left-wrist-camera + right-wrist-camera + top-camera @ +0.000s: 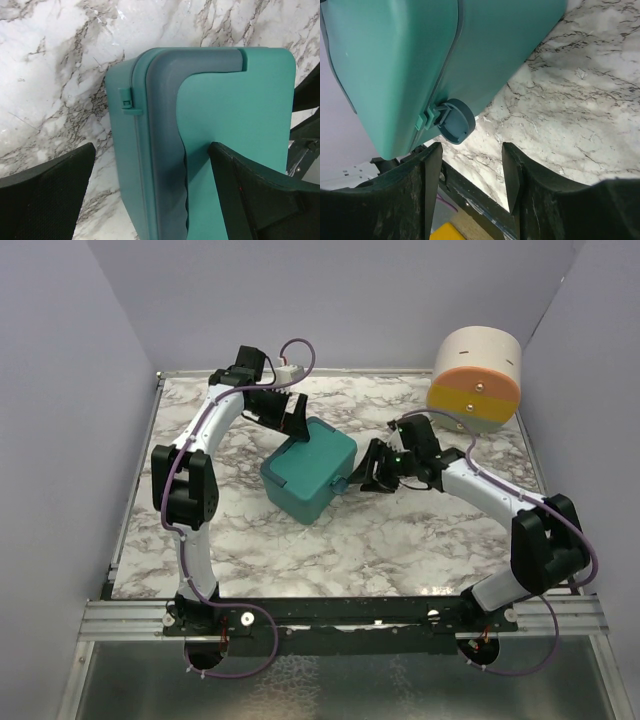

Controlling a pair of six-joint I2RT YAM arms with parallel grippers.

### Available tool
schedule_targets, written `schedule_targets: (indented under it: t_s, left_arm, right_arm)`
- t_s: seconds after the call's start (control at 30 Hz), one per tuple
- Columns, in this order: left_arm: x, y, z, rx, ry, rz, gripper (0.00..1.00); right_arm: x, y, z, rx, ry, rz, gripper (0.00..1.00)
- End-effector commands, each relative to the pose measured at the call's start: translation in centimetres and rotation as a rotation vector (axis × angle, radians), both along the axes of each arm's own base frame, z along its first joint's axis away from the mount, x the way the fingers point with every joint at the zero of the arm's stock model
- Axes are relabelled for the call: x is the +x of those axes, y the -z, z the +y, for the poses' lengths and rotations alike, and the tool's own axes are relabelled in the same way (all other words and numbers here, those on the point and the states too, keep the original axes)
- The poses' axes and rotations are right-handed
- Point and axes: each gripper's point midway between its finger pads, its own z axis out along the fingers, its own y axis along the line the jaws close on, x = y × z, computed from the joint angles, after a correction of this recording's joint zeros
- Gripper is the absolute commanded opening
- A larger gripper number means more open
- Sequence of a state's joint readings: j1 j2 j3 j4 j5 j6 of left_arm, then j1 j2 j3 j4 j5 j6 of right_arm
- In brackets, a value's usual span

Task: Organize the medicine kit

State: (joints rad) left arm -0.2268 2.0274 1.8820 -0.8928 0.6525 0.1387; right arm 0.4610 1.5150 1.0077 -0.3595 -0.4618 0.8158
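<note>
The medicine kit (310, 470) sits near the middle of the top view on the marble table (400, 540), turned at an angle, its lid down. My left pincer (297, 425) hangs at the kit's upper-left edge with its fingers spread. In the left wrist view one finger (45, 195) is over bare marble at lower left and the other (260, 195) is over the teal lid at lower right. I cannot tell whether that one touches the lid. A small clip (127, 100) shows on the kit's side wall.

My right pincer (362, 477) is at the kit's right side, also spread and holding nothing. A round grey-blue knob (457, 120) on the kit lies just ahead of the gap. The round cream, orange and yellow drawer unit (478, 380) stands at upper right, apart from the kit.
</note>
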Motion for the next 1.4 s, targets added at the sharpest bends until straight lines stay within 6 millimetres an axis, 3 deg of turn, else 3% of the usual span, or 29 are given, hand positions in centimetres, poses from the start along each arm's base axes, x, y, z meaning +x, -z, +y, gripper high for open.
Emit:
schedule_targets:
  t_s: [0.0, 0.2, 0.3, 0.7, 1.37]
  left_arm:
    - [-2.0, -1.2, -0.5, -0.024, 0.041, 0.006, 0.99]
    - [-2.5, -0.9, -0.5, -0.024, 0.050, 0.018, 0.99]
    - [-2.6, -0.9, -0.6, -0.030, 0.053, 0.024, 0.99]
    - [-2.7, -0.6, -0.6, -0.028, 0.059, 0.033, 0.99]
    - [-3.3, -0.1, -0.6, -0.026, 0.070, 0.056, 0.99]
  right_arm:
    - [-0.3, -0.2, 1.8, 0.079, -0.051, -0.016, 0.51]
    - [-0.4, 0.4, 2.6, 0.124, -0.057, -0.021, 0.50]
    - [-0.3, 0.5, 2.8, 0.143, -0.057, -0.030, 0.44]
    - [-0.4, 0.5, 3.3, 0.218, -0.052, -0.060, 0.41]
    - [-1.3, 0.0, 1.7, 0.395, 0.006, -0.118, 0.38]
